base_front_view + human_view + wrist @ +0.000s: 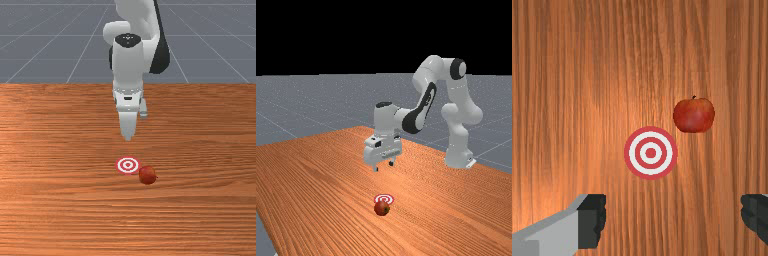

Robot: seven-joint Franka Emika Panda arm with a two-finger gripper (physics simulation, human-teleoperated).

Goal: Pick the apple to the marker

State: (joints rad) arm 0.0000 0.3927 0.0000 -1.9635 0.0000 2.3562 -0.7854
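Nothing of the job itself is done, as far as I can tell from where I stand: the apple point(147, 175) sits on the table point(55, 200) just beside the marker point(128, 165), off toward the front view's right and a little on the side away from the arm's base point(458, 152). It's a near miss of a place, really, for in the wrist view a narrow strip of bare wood parts it from the red outer ring. The gripper point(383, 166) hangs in the air above the table, on the base side of the marker, its fingers point(598, 220) spread well apart with nothing between them, so it is released and carries no load. All the real work is left, then: get over the apple, go down around it, close, lift, carry it the short way to the marker, and set it down in the rings. I'd say the next move wants the hand brought out past the marker and lined up before it drops. Come down off-centre and a finger could nudge that round fruit and send it rolling, perhaps farther from the marker than it lies now.
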